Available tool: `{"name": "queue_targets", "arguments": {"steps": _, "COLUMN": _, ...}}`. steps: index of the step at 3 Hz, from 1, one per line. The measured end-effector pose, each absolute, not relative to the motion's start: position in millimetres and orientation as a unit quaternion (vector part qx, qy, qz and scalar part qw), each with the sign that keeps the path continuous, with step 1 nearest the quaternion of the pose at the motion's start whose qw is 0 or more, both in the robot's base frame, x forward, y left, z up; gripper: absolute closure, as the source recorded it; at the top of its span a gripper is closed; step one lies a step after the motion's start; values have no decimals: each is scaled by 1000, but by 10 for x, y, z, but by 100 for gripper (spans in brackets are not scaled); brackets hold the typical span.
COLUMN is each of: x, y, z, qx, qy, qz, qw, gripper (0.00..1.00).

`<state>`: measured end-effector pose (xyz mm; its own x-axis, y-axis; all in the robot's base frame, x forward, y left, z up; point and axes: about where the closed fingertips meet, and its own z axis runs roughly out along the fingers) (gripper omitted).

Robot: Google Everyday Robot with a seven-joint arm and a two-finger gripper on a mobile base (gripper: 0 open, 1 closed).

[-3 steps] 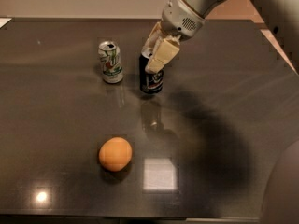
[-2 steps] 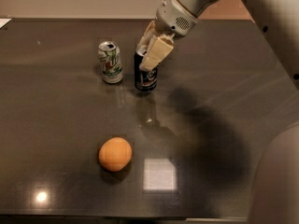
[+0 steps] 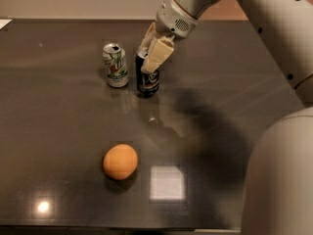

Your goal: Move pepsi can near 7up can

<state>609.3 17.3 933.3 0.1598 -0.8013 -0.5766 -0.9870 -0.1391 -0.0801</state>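
pepsi can (image 3: 148,82) clamped by pincer (image 3: 150,58), just beside 7up can (image 3: 115,65), orange (image 3: 120,161) well apart

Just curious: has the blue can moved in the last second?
Yes. The pepsi can, held by the gripper, has slid left, closer to the 7up can.

Two drink cans stand on the one table (image 3: 58,131): one pepsi can (image 3: 148,83), dark blue, and one 7up can (image 3: 115,65), white and green. One orange (image 3: 120,161) lies there too, making three loose things in all. One arm (image 3: 264,23) reaches in, carrying one claw (image 3: 147,60) with two fingers, set at the pepsi can's top and clasping it.
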Motion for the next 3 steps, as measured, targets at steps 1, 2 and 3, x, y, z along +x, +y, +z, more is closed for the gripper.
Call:
{"name": "queue_targets", "arguments": {"steps": 1, "x": 6170, "y": 226, "z": 9244, "qx": -730, "qy": 616, "qz": 198, "qw": 219, "gripper": 100}}
{"name": "queue_targets", "arguments": {"steps": 2, "x": 6233, "y": 278, "z": 9184, "qx": -733, "qy": 617, "qz": 193, "qw": 211, "gripper": 82}}
{"name": "queue_targets", "arguments": {"steps": 3, "x": 6290, "y": 324, "z": 9129, "qx": -736, "qy": 617, "qz": 192, "qw": 204, "gripper": 59}}
